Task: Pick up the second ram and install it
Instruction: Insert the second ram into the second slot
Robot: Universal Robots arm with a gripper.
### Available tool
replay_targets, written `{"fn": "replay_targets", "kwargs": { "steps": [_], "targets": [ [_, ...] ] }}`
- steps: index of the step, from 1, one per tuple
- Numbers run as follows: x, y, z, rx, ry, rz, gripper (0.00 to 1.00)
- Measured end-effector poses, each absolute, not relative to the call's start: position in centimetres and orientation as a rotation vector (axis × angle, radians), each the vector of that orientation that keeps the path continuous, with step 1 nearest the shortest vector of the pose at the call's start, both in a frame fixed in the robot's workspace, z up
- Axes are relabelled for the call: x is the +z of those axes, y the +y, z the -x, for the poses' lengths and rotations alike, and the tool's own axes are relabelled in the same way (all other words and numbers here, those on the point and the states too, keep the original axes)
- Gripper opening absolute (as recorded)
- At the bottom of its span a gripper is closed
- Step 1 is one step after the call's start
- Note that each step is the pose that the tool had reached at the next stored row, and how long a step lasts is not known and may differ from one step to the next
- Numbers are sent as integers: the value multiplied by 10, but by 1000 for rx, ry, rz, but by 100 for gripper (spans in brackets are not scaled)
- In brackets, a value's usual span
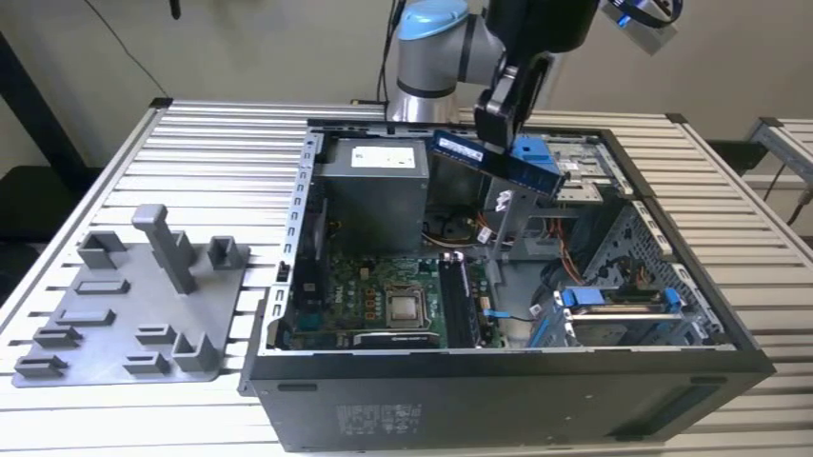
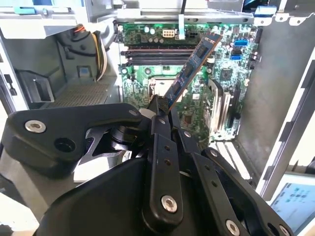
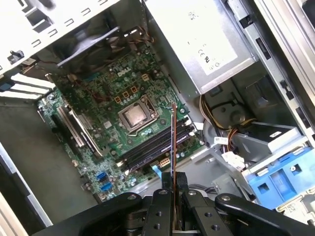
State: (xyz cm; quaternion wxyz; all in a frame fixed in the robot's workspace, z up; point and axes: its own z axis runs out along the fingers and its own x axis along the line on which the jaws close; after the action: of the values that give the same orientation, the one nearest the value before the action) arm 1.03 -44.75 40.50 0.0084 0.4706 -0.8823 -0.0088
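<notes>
Open computer case (image 1: 508,409) lies on its side, opening upward. Inside the case, the grey power supply (image 1: 368,181) is against the far wall. The motherboard (image 1: 381,295) lies flat on the case floor, toward the near wall.

Your gripper (image 1: 502,124) hangs above the case opening, over its far half. Its jaws are clamped near the middle of the second ram (image 1: 498,160). The stick juts out free above the case, tilted, touching nothing inside. In the first wrist view it reads edge-on (image 3: 173,132), with the memory slots (image 3: 152,145) deep in the case beneath it.

Risks for you to weigh:
- The hold is near the middle only, so the stick could pivot or slip in the jaws.
- The stick appears to cross the slot line at an angle. A skewed descent would likely jam its edge on a slot wall or latch.
- A cable bundle (image 3: 219,112) inside the case lies close to the slots and could snag.
</notes>
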Motion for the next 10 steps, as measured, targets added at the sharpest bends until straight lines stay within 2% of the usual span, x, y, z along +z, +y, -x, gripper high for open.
{"fn": "replay_targets", "kwargs": {
  "steps": [10],
  "targets": [
    [404,-448,-11,-27,-2826,-1333,15]
  ]
}}
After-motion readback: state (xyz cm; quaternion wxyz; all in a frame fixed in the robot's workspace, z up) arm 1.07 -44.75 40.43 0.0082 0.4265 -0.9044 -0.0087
